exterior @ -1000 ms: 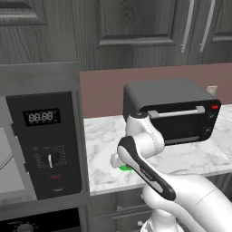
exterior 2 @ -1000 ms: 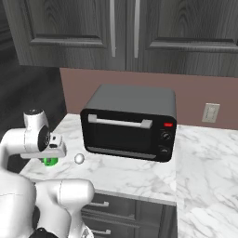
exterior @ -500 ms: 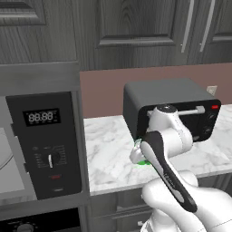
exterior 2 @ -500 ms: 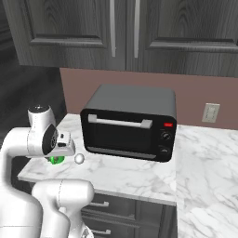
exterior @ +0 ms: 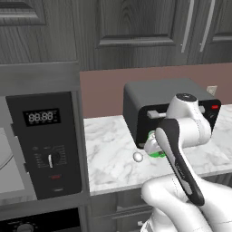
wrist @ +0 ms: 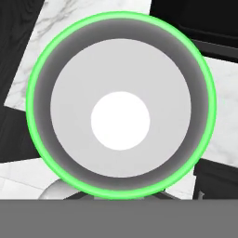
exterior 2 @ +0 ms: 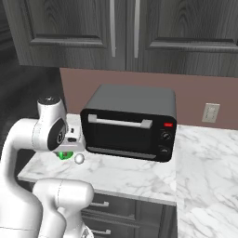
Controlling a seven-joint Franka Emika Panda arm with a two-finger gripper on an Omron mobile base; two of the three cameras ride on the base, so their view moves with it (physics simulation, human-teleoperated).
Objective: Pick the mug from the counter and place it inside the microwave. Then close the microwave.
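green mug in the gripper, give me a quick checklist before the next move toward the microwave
1. Small bright green cylindrical mug at the gripper, mouth facing the hand camera: ok.
2. Two-finger gripper shut: ok; its hold on the mug: cannot tell.
3. Mug lifted off the white-grey marble counter: cannot tell.
4. Small white ball beside the mug, apart from it: ok.
5. Black boxy countertop oven close behind the hand: not ok.
6. Built-in dark grey microwave door open: cannot tell.

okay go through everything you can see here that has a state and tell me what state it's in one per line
mug: upright, off the counter, held under the hand.
gripper: shut on the mug.
microwave: door open, display lit.
black countertop oven: door closed, red light on.
upper cabinets: doors closed.
white ball: resting on the counter.
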